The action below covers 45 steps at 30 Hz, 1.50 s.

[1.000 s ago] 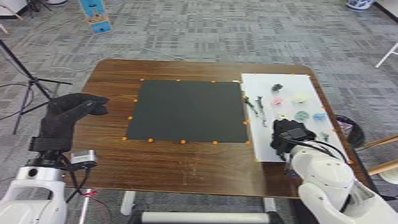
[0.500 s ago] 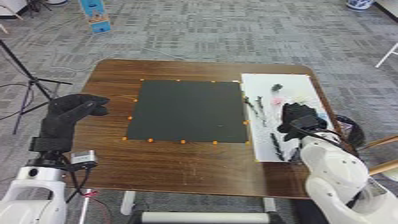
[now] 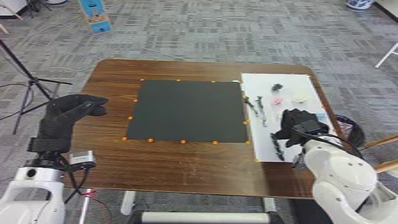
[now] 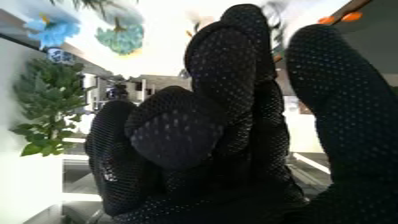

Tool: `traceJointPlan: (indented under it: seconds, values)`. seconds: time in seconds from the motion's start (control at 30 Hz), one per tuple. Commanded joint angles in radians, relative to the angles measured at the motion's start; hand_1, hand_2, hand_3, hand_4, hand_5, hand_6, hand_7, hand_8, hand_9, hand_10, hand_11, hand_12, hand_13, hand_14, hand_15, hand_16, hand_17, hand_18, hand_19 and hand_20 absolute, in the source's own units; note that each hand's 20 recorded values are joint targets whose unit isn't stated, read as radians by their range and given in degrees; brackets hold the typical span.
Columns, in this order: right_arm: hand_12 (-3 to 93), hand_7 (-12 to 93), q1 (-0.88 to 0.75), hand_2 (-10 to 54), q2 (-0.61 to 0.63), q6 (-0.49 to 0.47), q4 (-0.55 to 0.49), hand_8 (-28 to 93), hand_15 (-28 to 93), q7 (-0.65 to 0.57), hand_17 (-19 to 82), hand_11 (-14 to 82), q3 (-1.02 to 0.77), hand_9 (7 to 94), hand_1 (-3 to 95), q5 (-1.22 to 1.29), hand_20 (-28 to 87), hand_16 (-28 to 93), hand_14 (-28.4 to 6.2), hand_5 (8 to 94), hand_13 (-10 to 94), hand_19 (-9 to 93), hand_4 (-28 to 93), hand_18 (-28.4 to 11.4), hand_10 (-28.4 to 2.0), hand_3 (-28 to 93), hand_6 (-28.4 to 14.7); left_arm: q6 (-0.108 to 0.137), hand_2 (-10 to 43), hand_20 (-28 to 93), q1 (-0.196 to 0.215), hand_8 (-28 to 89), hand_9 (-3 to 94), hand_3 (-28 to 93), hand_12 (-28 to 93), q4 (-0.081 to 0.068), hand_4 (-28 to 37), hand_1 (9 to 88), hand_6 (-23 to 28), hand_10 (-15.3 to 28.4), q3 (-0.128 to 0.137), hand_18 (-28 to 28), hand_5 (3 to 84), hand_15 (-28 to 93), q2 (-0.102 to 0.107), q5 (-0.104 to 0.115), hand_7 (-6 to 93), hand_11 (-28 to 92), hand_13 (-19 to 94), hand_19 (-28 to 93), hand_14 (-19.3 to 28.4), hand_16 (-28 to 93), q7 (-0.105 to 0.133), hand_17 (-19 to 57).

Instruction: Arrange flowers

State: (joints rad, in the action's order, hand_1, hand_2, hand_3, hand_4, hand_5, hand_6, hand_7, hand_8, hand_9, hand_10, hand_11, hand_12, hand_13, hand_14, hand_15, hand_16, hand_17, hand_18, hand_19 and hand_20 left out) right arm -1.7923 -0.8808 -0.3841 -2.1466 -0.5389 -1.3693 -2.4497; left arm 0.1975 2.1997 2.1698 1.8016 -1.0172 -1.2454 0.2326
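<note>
Head view: right hand (image 3: 302, 126) is over the white sheet (image 3: 271, 81), beyond the near dark stem (image 3: 277, 147); it should descend clear of that. Right wrist view: fingers relaxed, apparently empty; pinch the blue flower (image 4: 53, 34) gently.

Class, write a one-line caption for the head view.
Right hand over the white sheet of flowers, left hand left of the black mat.

Glossy wooden table (image 3: 191, 170), matt black mat (image 3: 188, 110), textured fabric right robot hand (image 3: 302, 122)
</note>
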Motion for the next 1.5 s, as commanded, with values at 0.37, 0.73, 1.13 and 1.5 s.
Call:
traceJointPlan:
  seconds: [0.37,0.73,1.13,1.5]
  values:
    - [32.7,24,-0.086,-9.5,0.022,-0.002,0.045,0,52,0.015,67,32.6,0.039,91.5,32.9,-0.056,53,41,-5.5,81.9,93,93,2,-12.6,-11.7,59,-4.5,-0.025,-3.6,39,-0.002,-7,58.3,73,25,0.007,-17.6,26.8,3.4,14.4,-0.003,13.5,61.3,56,-0.008,-0.017,29.1,40,45,27,18.1,6,-0.015,7.5]
    - [31.6,22,-0.086,-9.5,0.009,0.076,0.098,23,54,-0.006,68,34.0,0.080,92.7,39.5,-0.081,53,38,-5.2,82.3,94,93,4,-12.7,-11.2,56,-3.5,-0.029,-3.6,39,-0.006,-7,58.3,72,25,0.006,-17.7,26.9,3.8,14.3,-0.006,13.5,61.4,56,-0.006,-0.016,28.0,40,45,27,18.1,6,-0.017,7.5]
    - [31.9,21,-0.052,-9.5,0.025,0.033,0.101,33,58,0.006,70,35.8,0.183,93.7,51.0,-0.111,55,36,-4.5,84.4,94,93,10,-12.3,-10.0,48,-1.3,-0.029,-3.4,39,-0.011,-7,58.2,72,25,0.005,-17.7,27.0,4.1,14.4,-0.014,13.6,61.5,56,-0.013,-0.017,26.8,40,45,27,18.0,6,-0.015,7.4]
    - [32.1,23,-0.064,-9.5,0.025,0.147,0.093,35,61,0.002,70,37.5,0.118,93.7,53.3,-0.115,57,35,-4.0,83.4,94,93,9,-12.4,-9.5,55,-1.2,-0.030,-3.4,39,-0.004,-6,58.2,72,25,0.008,-17.5,27.0,4.2,14.4,-0.009,13.5,61.6,56,-0.013,-0.015,25.5,40,45,27,18.1,6,-0.015,7.5]
